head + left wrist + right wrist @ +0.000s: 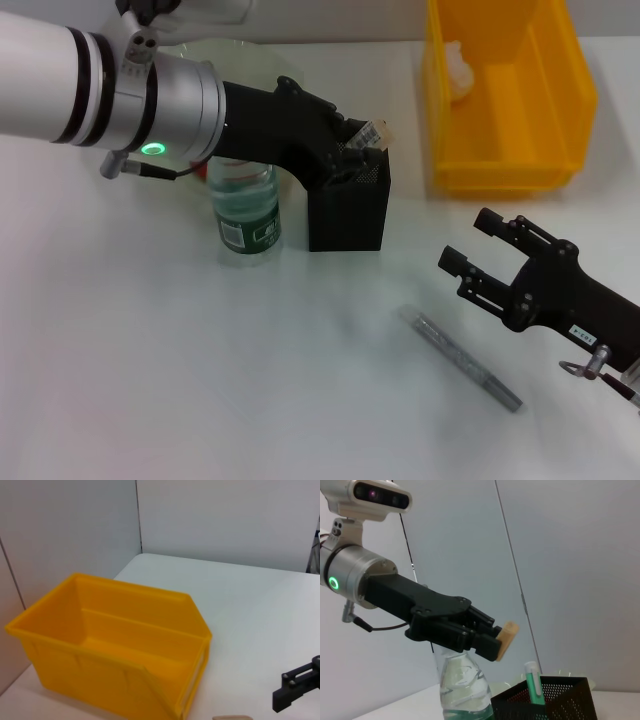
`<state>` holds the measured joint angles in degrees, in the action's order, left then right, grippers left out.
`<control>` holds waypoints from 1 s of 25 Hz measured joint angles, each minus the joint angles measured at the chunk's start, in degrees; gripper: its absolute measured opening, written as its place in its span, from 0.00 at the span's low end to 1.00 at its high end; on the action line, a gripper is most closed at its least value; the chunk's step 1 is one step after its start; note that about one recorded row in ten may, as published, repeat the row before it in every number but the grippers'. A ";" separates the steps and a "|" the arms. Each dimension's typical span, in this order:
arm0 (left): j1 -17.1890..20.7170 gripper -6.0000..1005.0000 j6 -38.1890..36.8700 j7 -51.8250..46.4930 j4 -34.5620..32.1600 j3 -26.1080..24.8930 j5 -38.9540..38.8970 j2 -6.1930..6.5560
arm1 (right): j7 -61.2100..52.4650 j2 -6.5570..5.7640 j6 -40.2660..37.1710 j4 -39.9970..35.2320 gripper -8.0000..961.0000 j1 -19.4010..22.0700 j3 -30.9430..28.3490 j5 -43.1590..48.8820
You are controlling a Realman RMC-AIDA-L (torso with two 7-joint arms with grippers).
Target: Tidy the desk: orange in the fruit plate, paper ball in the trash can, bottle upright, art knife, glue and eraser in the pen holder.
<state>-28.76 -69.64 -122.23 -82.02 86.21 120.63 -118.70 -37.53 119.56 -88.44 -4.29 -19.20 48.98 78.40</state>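
Above the black mesh pen holder, left tool closed on a small tan eraser, held by its end and poised over the open top. Probably light, slightly soft, grippy; pinch across the flat sides, no hard squeeze needed. Just left of the holder, bottle upright. Near right on the worktop, art knife lying flat: thin, stiff, best taken mid-length. Right tool open beside it, empty.

a bare lab-style test bench, judging by the plain white table, the grey partition panels walling it in, and a yellow plastic parts bin set at the far edge.
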 joint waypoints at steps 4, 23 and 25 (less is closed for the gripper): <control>-0.15 0.29 1.05 0.06 0.27 0.10 0.10 0.03 | 0.00 0.05 -0.07 0.60 0.76 0.06 0.00 0.00; -0.59 0.29 4.50 -0.26 0.35 3.12 2.51 -0.13 | 0.00 -0.03 -0.68 0.86 0.76 0.20 -0.23 0.00; -0.60 0.29 4.55 -0.21 0.35 3.12 2.51 -0.13 | 0.01 -0.03 -0.68 0.86 0.76 0.23 -0.25 0.00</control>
<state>-29.36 -65.09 -122.44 -81.67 89.34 123.14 -118.83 -37.53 119.53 -89.12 -3.43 -18.96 48.73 78.39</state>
